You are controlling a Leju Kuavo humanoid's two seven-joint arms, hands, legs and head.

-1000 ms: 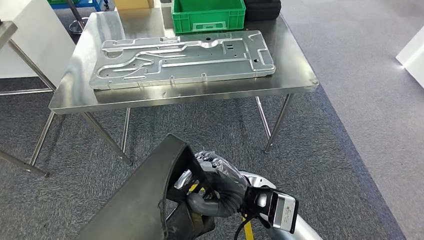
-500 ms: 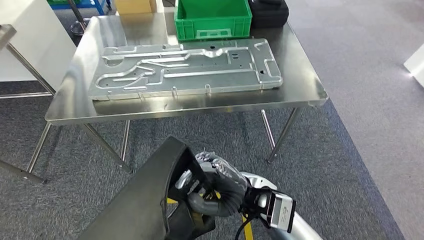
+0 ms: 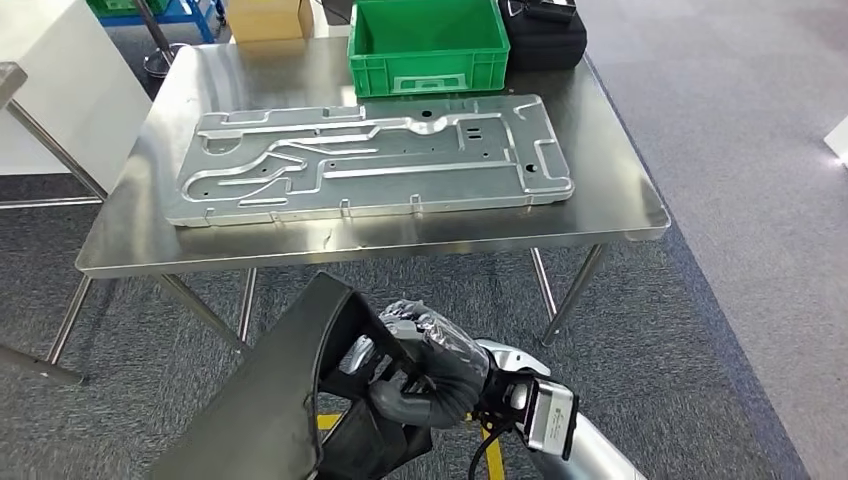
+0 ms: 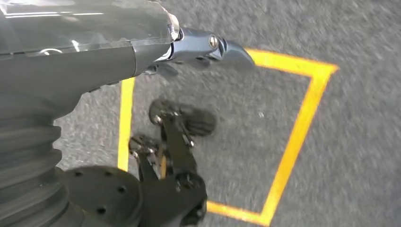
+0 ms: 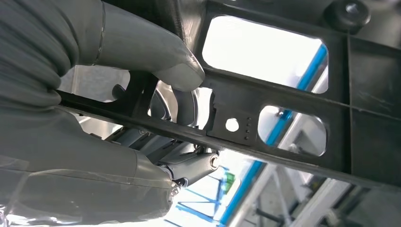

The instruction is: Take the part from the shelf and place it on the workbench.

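A dark matte plastic part (image 3: 285, 400), curved on its outer face and ribbed inside, is held low in front of the robot by the right hand (image 3: 425, 368); the part is carried above grey carpet (image 3: 650, 330), short of the workbench (image 3: 620, 190) and not touching it; in the right wrist view the part (image 5: 302, 109) is seen as a black frame with rectangular cutouts and a small round hole; the grey rubbery thumb is pressed on one side of a frame bar and darker fingers (image 5: 191, 165) are curled on the other, so the hand (image 5: 71, 109) is closed around the part; a clear film wrinkle is seen over the hand's ribbed cover; the workbench is a shiny steel table on thin angled legs, with reflections on its top; a large flat stamped metal panel (image 3: 370, 160) with raised channels, holes and small edge tabs is laid across it; a green plastic crate (image 3: 428, 45) with ribbed walls is set just behind the panel; a black case (image 3: 545, 35) is just beside the crate; a cardboard box (image 3: 265, 18) is seen beyond the far edge; in the left wrist view the left hand (image 4: 156, 47) is seen over speckled carpet with a yellow tape outline (image 4: 298, 127); one dark finger is extended, nothing is seen held, but whether the hand is open cannot be told.
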